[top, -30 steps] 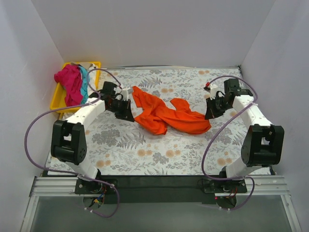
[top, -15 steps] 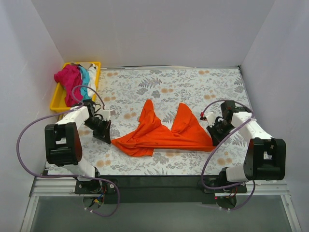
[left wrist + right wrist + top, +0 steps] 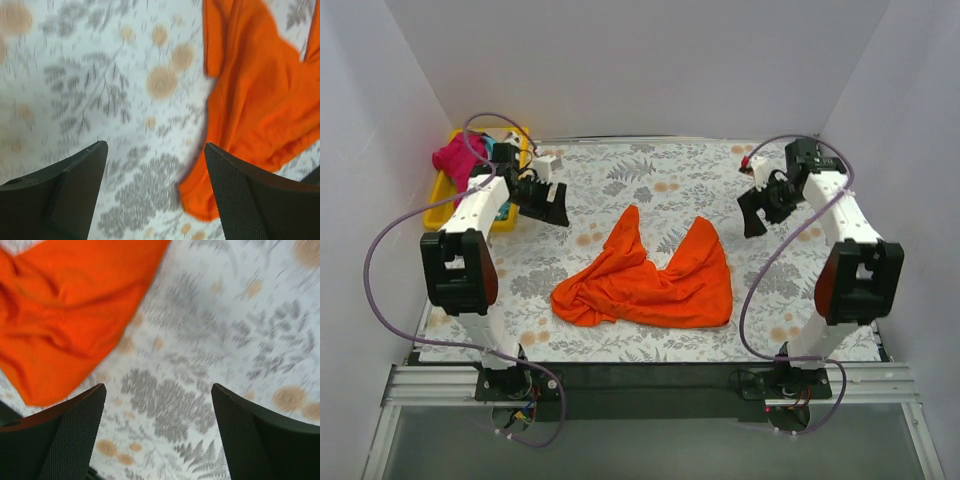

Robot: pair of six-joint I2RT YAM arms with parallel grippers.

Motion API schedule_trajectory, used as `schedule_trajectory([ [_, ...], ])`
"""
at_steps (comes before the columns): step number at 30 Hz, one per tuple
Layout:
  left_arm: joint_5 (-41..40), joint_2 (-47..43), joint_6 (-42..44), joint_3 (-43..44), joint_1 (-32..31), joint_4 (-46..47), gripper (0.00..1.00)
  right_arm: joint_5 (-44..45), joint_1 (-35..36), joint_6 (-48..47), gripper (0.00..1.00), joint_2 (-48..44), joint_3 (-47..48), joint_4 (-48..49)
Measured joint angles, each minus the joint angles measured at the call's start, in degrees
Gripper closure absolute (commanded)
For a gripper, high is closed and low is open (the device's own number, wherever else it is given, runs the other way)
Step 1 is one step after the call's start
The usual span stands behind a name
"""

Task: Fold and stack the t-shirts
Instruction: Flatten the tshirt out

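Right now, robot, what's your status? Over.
Left gripper open, empty. Right gripper open, empty. Orange t-shirt rumpled on table, unfolded, nothing on it. Magenta and teal shirts in yellow tray.

Bright, even light, soft shadows overhead; both wrist views are smeared by motion blur.

We look down on a table (image 3: 650, 170) covered with a white cloth printed with grey ferns and pale orange flowers. Plain white walls (image 3: 620, 70) close it in at the back and on both sides. The light is soft and even, with faint shadows. A yellow tray (image 3: 435, 208) sits at the far left corner. A silver metal rail (image 3: 650, 385) runs along the near edge, above a grey floor (image 3: 650, 450).
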Motion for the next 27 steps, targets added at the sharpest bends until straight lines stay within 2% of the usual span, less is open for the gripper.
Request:
schedule_trajectory([
  [3, -1.2, 6.36, -6.75, 6.4, -5.75, 7.17, 0.27, -2.01, 0.9, 5.09, 0.23, 10.8, 11.45, 3.69],
  [9, -3.52, 18.45, -16.15, 13.22, -15.28, 16.81, 0.25, -1.6, 6.14, 13.35, 0.21, 26.53, 23.61, 8.24],
  [15, -7.21, 24.61, -22.21, 14.86, -19.93, 21.46, 0.25, -0.07, 12.02, 17.2, 0.2, 32.02, 24.65, 11.61],
  [20, -9.84, 24.83, -24.98, 15.85, -21.59, 24.5, 0.24, 1.92, 13.92, 18.47, 0.23, 32.26, 21.84, 14.73],
  [22, -11.1, 24.83, -25.75, 16.2, -22.29, 25.66, 0.25, 2.8, 14.01, 18.88, 0.27, 32.72, 20.87, 15.45],
  [23, -11.5, 25.05, -26.14, 16.52, -22.69, 25.97, 0.26, 3.3, 14.03, 18.97, 0.35, 33.11, 20.68, 15.65],
  [25, -12.39, 26.01, -26.75, 17.55, -23.58, 26.82, 0.28, 3.69, 14.03, 19.26, 0.45, 33.18, 20.63, 16.65],
  [26, -12.83, 26.64, -27.02, 18.03, -24.06, 27.21, 0.3, 3.8, 14.05, 19.39, 0.58, 33.35, 20.48, 17.03],
  [27, -13.2, 27.19, -27.17, 18.21, -24.46, 27.56, 0.31, 3.89, 14.05, 19.19, 0.64, 33.38, 20.22, 17.55],
])
